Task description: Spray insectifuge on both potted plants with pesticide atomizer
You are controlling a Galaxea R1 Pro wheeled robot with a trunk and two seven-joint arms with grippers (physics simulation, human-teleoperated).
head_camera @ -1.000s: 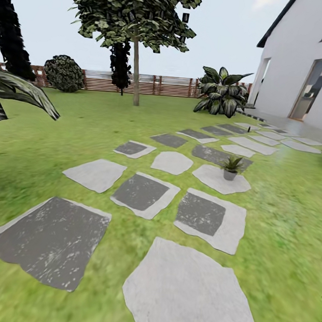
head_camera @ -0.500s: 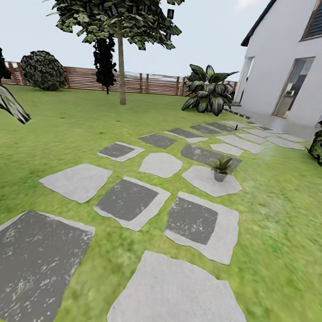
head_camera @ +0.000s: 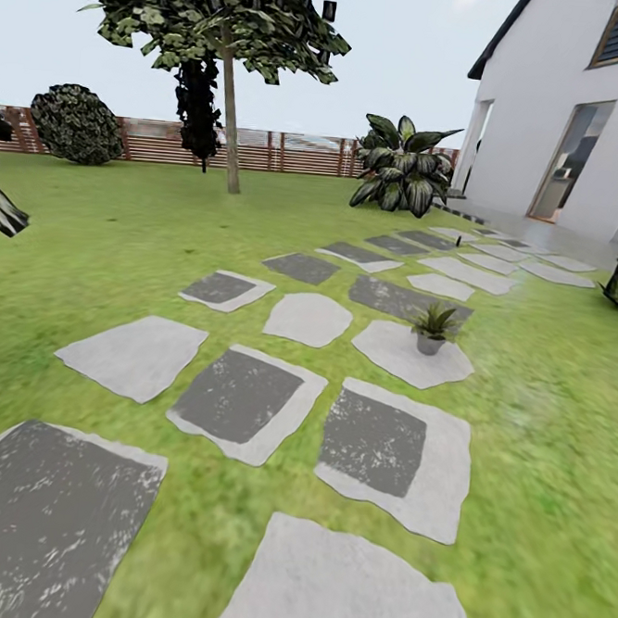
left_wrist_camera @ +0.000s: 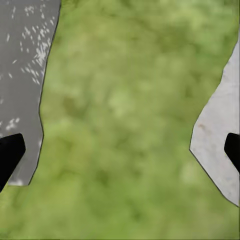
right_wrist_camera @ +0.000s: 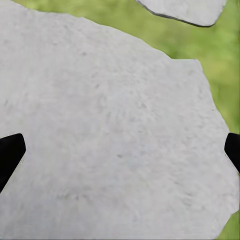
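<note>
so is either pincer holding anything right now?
Nothing held. Left pincer is open over grass; right pincer is open over a pale paver.

The left gripper (left_wrist_camera: pixel 120 155) and right gripper (right_wrist_camera: pixel 120 155) show just 2 dark fingertips each, cut by the picture's sides.

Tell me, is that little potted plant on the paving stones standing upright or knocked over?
Upright. The potted plant sits base-down on a pale paver, its leaves fanning upward from the pot.

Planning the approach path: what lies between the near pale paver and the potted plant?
In the head view, one dark-centred paver and grass strips lie before the potted plant.
</note>
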